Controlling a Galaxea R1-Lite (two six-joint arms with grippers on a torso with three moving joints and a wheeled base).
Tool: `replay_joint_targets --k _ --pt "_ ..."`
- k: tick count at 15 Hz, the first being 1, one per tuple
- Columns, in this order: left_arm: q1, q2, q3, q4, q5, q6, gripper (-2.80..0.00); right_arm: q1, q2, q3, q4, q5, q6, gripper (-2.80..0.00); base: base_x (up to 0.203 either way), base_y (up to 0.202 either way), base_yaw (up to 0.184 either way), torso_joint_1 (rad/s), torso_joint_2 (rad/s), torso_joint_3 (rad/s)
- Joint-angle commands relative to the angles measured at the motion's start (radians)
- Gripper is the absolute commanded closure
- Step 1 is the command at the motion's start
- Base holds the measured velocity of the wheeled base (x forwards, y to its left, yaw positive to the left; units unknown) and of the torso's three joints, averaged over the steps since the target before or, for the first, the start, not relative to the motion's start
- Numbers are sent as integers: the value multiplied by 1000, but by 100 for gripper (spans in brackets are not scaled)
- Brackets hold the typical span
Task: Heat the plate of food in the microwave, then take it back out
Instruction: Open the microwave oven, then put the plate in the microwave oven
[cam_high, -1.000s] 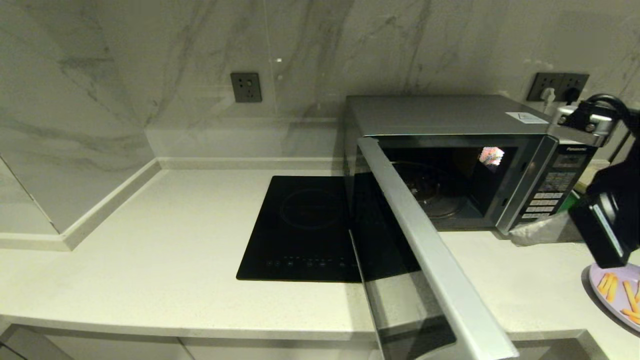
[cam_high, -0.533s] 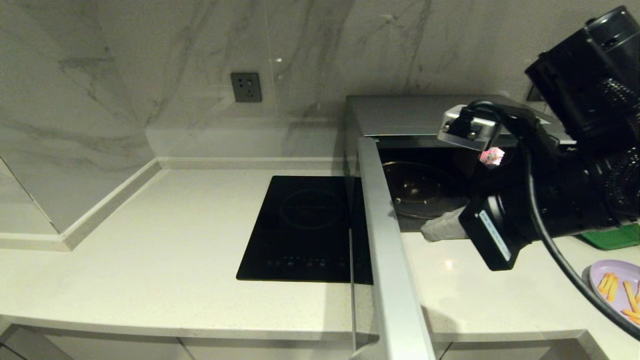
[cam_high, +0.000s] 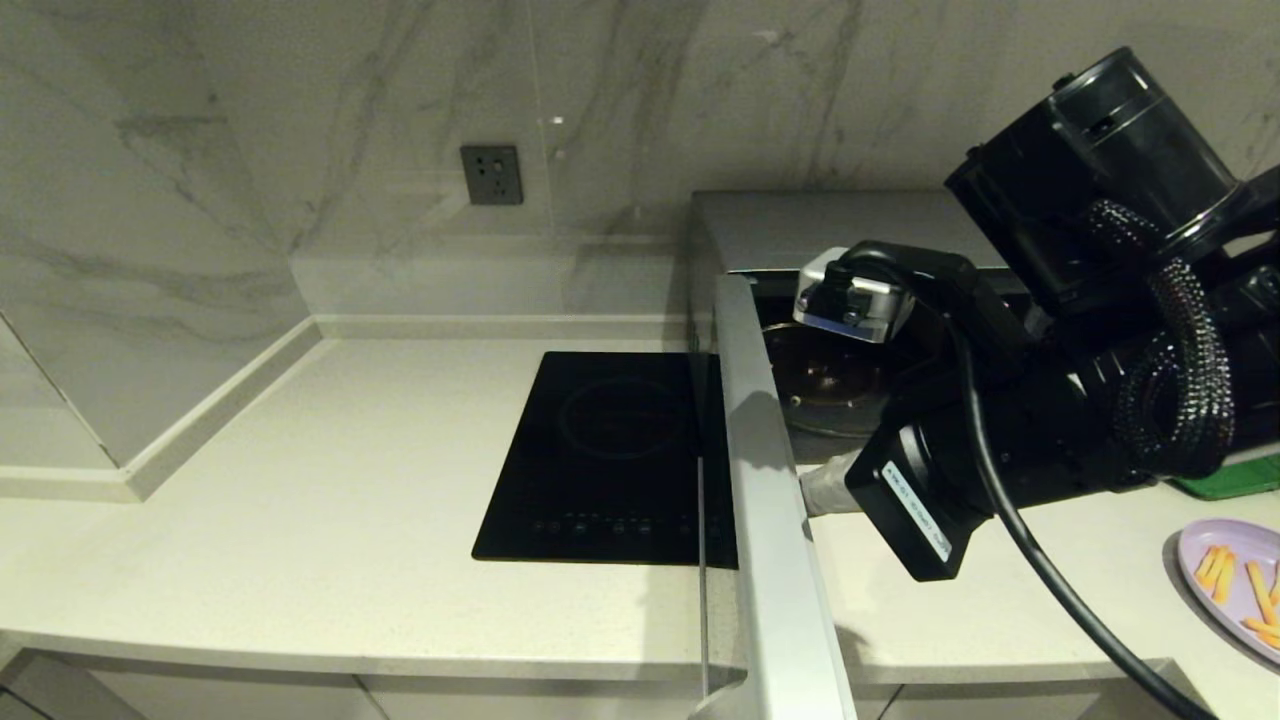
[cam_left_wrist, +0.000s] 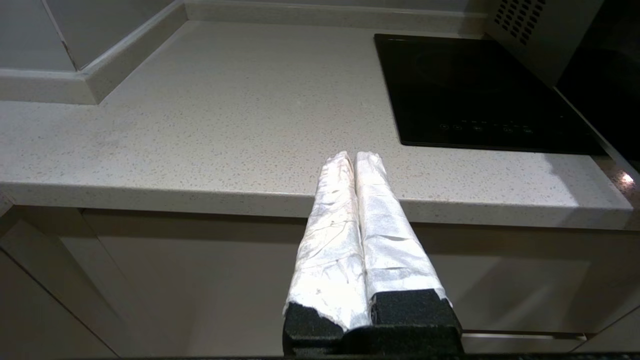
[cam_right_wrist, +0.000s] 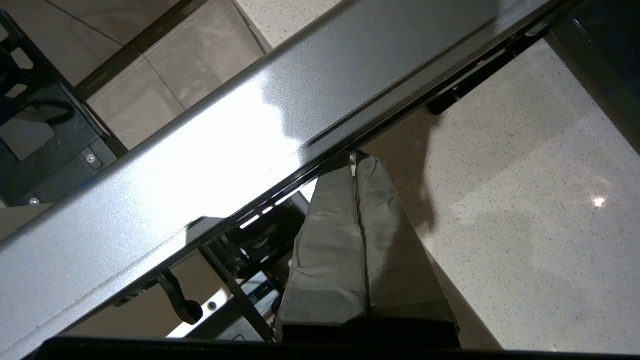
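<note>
The microwave (cam_high: 800, 225) sits at two o'clock on the counter (cam_high: 330, 500), its door (cam_high: 775, 530) swung wide, long edge running toward six o'clock. The right gripper (cam_high: 815, 488), fingers pressed together empty, touches the door's inner face. The plate of food (cam_high: 1235, 585) lies at four o'clock. The left gripper (cam_left_wrist: 355, 160) is held closed and nearly level, higher than the counter's edge.
</note>
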Motion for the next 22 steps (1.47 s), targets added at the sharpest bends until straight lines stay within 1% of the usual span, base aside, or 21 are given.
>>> replay_joint_targets --k 1,6,7,9,11,12,13,15,16,17,19,22 --pt "0 0 0 0 0 -1 0 1 4 2 4 1 -1 0 0 0 0 0 0 0" --pt "0 0 0 0 0 -1 0 1 -1 15 4 -12 3 0 0 0 0 0 0 0" --pt "0 0 0 0 0 -1 0 1 -5 16 4 -31 24 0 0 0 0 0 0 0" --pt "0 0 0 0 0 -1 0 -1 -21 31 11 -124 74 0 0 0 0 0 0 0" --pt "0 0 0 0 0 -1 0 -31 -74 94 34 -216 141 0 0 0 0 0 0 0" --pt "0 0 0 0 0 -1 0 -53 -116 122 58 -247 190 0 0 0 0 0 0 0" --pt "0 0 0 0 0 -1 0 -96 -158 145 92 -277 264 0 0 0 0 0 0 0" --pt "0 0 0 0 0 -1 0 -215 -206 158 154 -308 406 0 0 0 0 0 0 0" --pt "0 0 0 0 0 -1 0 -296 -222 162 173 -313 462 0 0 0 0 0 0 0" --pt "0 0 0 0 0 -1 0 -401 -234 171 185 -314 505 0 0 0 0 0 0 0" --pt "0 0 0 0 0 -1 0 -631 -237 185 191 -299 553 0 0 0 0 0 0 0" --pt "0 0 0 0 0 -1 0 -1046 -162 194 169 -213 591 0 0 0 0 0 0 0"
